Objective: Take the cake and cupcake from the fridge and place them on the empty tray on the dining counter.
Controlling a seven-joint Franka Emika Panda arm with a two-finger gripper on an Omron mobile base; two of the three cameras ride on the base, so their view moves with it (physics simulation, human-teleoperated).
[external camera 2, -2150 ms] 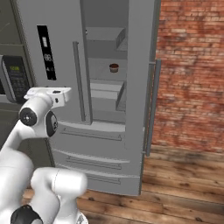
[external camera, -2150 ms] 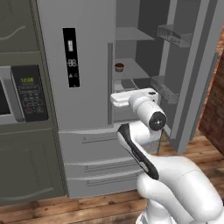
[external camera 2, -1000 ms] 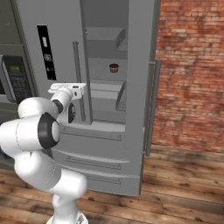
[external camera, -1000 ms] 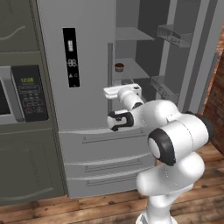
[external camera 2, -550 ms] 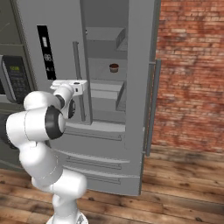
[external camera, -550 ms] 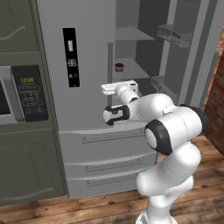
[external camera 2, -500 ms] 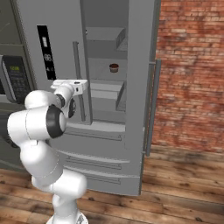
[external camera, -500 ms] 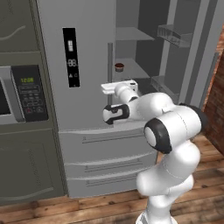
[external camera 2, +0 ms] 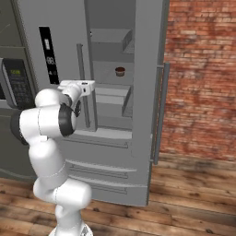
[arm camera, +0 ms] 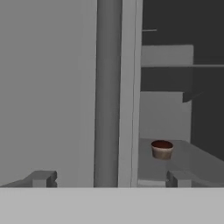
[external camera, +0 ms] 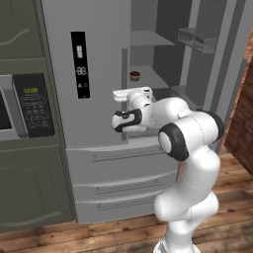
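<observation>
**One cupcake sits on the fridge shelf**

One small brown cupcake (external camera: 134,75) sits on a middle shelf (external camera 2: 110,87) inside the fridge (external camera: 99,99). I see the right door (external camera 2: 147,92) swung open and the left door shut. My hand (arm camera: 109,177) is spread wide open and holds nothing. It is up in front of the shut left door, close to the bar handle (arm camera: 108,92). From my hand camera, the handle stands between the two fingertips (arm camera: 41,178), and the cupcake is farther back, to the right of the handle. A microwave (external camera: 22,106) is in the dark cabinet left of the fridge. A red brick wall (external camera 2: 203,73) is on the right.
</observation>
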